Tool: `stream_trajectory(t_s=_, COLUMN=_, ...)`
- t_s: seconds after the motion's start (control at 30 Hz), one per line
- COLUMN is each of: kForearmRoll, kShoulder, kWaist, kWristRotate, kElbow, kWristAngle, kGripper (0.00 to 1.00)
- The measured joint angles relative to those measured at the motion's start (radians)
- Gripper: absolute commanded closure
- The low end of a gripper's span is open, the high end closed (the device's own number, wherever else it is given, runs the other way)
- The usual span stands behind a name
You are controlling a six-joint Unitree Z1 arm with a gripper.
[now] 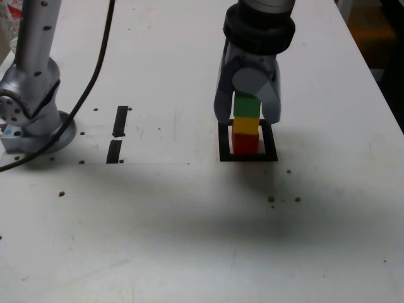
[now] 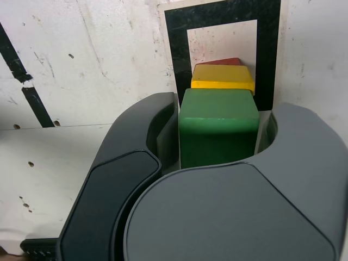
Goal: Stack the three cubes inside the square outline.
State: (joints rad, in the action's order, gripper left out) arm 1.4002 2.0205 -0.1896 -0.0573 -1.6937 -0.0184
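The green cube (image 1: 247, 106) tops a tidy tower, resting on the yellow cube (image 1: 246, 127), which sits on the red cube (image 1: 245, 144). The stack stands inside the square outline (image 1: 225, 153), a black frame on the white table (image 1: 189, 233), toward the far side. The gripper (image 1: 247, 113) straddles the green cube, jaws slightly parted, a thin gap showing beside it.
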Motion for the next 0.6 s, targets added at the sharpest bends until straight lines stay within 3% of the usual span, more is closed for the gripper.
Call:
stream_trajectory(t_s=0.4, kForearmRoll=0.004, kShoulder=-0.01, kWaist=0.0, kWristRotate=0.0, kElbow=-0.005, kWristAngle=-0.019, kGripper=0.33)
stream_trajectory(t_s=0.6, kForearmRoll=0.06, kShoulder=-0.094, kWaist=0.0, kWristRotate=-0.003, kElbow=-0.005, kWristAngle=-0.031, kGripper=0.33)
